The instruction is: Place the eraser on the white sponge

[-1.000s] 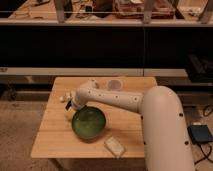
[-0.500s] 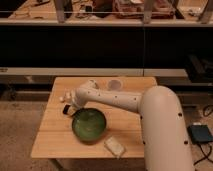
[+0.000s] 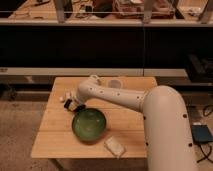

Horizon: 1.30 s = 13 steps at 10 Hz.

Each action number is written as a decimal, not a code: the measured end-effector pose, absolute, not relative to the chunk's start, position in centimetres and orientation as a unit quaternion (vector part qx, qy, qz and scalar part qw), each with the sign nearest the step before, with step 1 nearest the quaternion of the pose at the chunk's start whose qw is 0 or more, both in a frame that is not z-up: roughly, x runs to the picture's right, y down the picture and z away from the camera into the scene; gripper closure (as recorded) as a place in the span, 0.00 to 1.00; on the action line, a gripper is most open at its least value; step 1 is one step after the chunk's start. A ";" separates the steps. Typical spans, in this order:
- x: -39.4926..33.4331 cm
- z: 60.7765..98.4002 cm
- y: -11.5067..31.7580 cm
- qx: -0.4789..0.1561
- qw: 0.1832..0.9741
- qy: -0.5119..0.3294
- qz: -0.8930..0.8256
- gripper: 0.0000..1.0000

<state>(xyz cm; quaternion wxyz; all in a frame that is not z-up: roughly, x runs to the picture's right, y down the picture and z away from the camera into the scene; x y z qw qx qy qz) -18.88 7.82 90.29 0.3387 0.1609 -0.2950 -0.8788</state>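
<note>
The gripper sits low over the left part of the wooden table, just beyond the far-left rim of the green bowl. A second ago its fingers were spread; now they are pressed together. The arm's reach across the table from the right has hardly changed. The white sponge lies where it did, near the table's near edge, right of the bowl and well apart from the gripper. The translucent cup stays at the far edge.
</note>
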 end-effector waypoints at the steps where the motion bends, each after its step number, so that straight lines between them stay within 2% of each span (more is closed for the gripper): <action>1: -18.4 90.1 7.1 0.164 0.343 -0.291 -0.878 1.00; 6: -14.4 87.9 2.6 0.192 0.357 -0.279 -0.871 1.00; 10: -12.3 85.9 2.3 0.210 0.348 -0.290 -0.867 1.00; 13: -11.1 82.4 3.5 0.230 0.332 -0.330 -0.853 1.00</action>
